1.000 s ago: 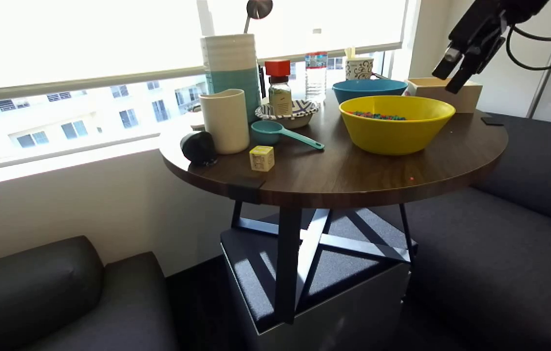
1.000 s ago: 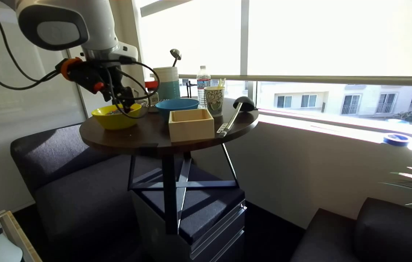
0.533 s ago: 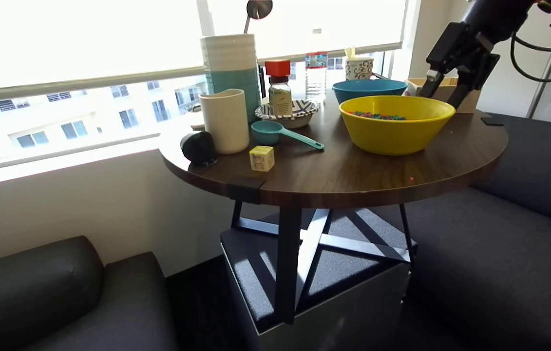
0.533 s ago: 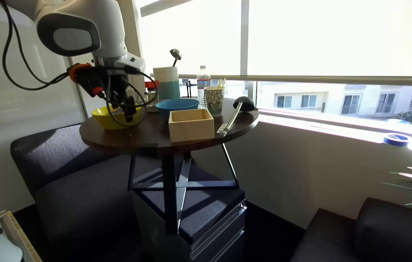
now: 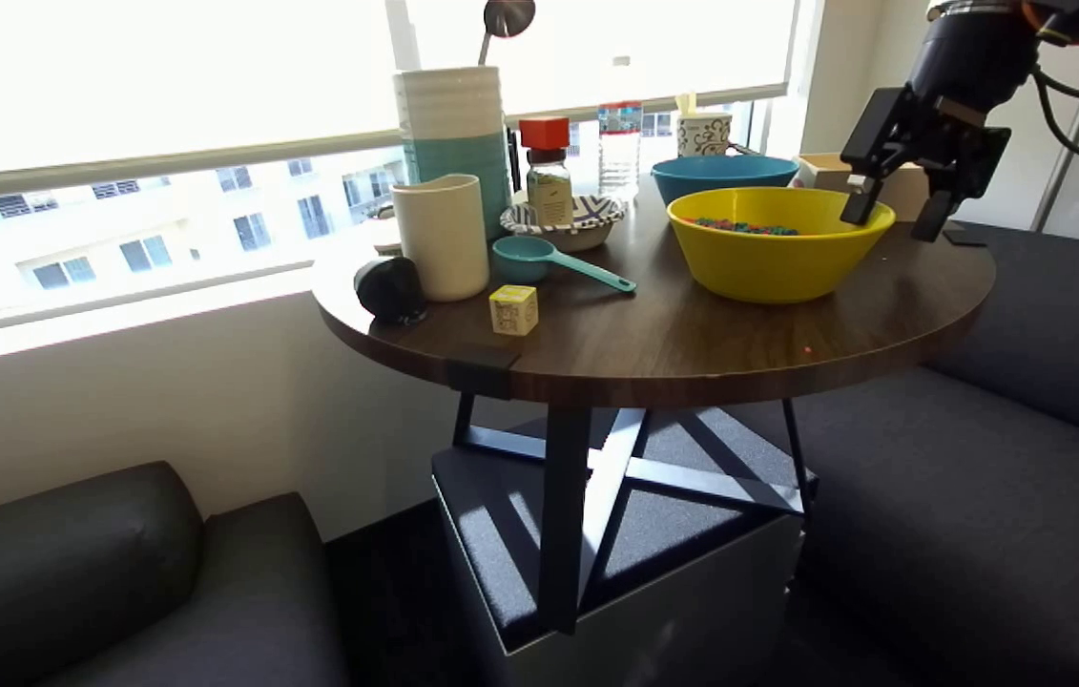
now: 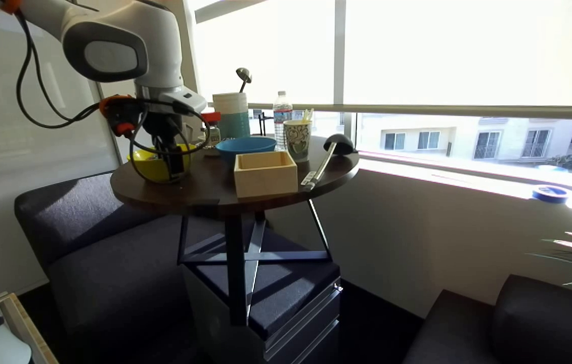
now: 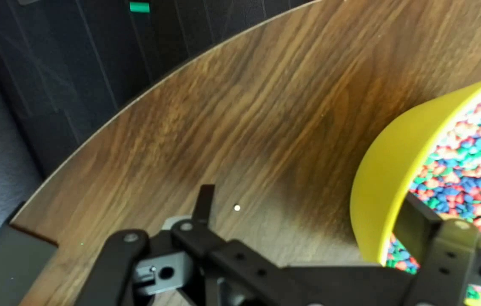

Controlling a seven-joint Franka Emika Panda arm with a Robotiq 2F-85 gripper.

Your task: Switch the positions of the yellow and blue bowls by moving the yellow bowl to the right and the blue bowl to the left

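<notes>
The large yellow bowl (image 5: 758, 262) stands on the round wooden table, holding small red, blue and green pieces; it also shows in an exterior view (image 6: 149, 169) and at the right of the wrist view (image 7: 382, 161). My gripper (image 5: 892, 218) is open at the bowl's rim. In the wrist view the gripper (image 7: 312, 199) straddles the rim, with one finger inside the bowl above the pieces and the other outside over bare wood. A wide gap separates the outer finger from the bowl's wall. The blue bowl (image 5: 725, 176) stands near the yellow one, also in an exterior view (image 6: 245, 146), and is out of the wrist view.
A pale wooden box (image 6: 265, 177) stands beside the blue bowl. A patterned cup (image 6: 297, 139), water bottle (image 6: 281, 119) and ladle (image 6: 323, 164) are close by. A teal scoop (image 5: 525, 260), small block (image 5: 513, 310) and white cup (image 5: 441, 239) stand toward the table's opposite side.
My gripper has come down from above to the yellow bowl's rim and turned more downward, with one finger now inside the bowl. The bowls look practically unmoved.
</notes>
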